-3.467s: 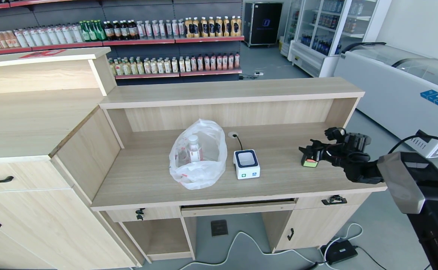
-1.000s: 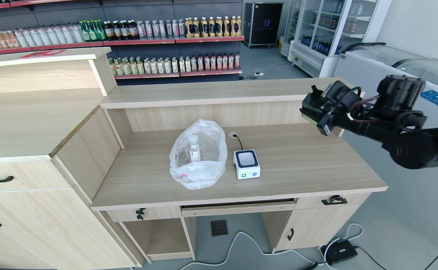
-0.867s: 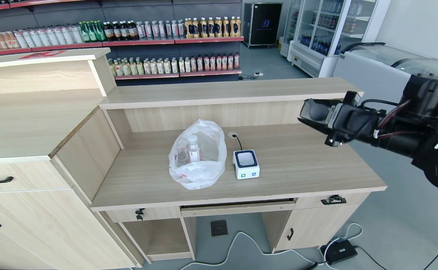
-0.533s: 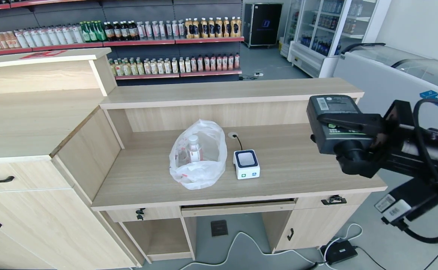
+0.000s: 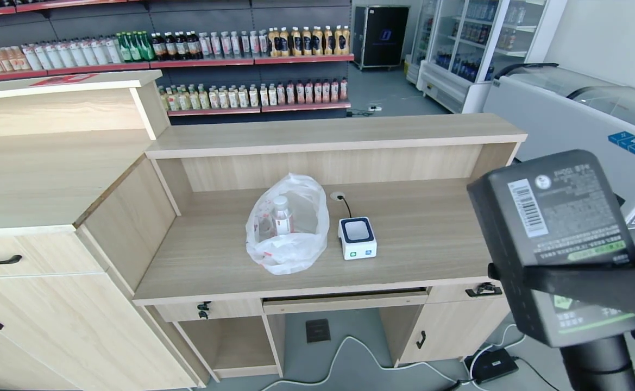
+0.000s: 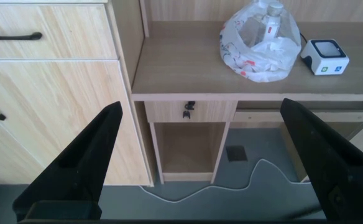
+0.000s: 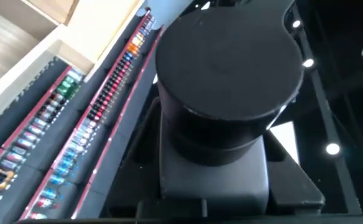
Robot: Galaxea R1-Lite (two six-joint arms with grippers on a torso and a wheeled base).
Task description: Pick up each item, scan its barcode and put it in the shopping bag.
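Observation:
A black flat bottle [image 5: 559,239] with a round cap [image 7: 225,68] hangs close to the head camera at the right, off the counter's right end. Its barcode label [image 5: 526,208] faces the camera. My right gripper [image 5: 572,282] is shut on it, one black finger crossing its lower body. The clear shopping bag [image 5: 290,228] lies on the counter [image 5: 431,233] with a white-capped bottle [image 5: 281,214] inside. The white scanner [image 5: 357,237] sits just to the bag's right. My left gripper [image 6: 200,106] hangs open and empty, high in front of the counter's left part, with the bag [image 6: 259,40] and scanner [image 6: 326,56] beyond it.
A raised ledge [image 5: 333,133] runs along the counter's back. A taller cabinet [image 5: 51,179] stands at the left. Drawers [image 5: 344,300] sit under the counter, and cables [image 5: 350,347] trail on the floor. A chest freezer [image 5: 578,119] stands at the right.
My right arm lifted the black bottle off the counter's right end, swung it up and brought it toward the head camera, turning the barcode side into view. Bag and scanner stayed put.

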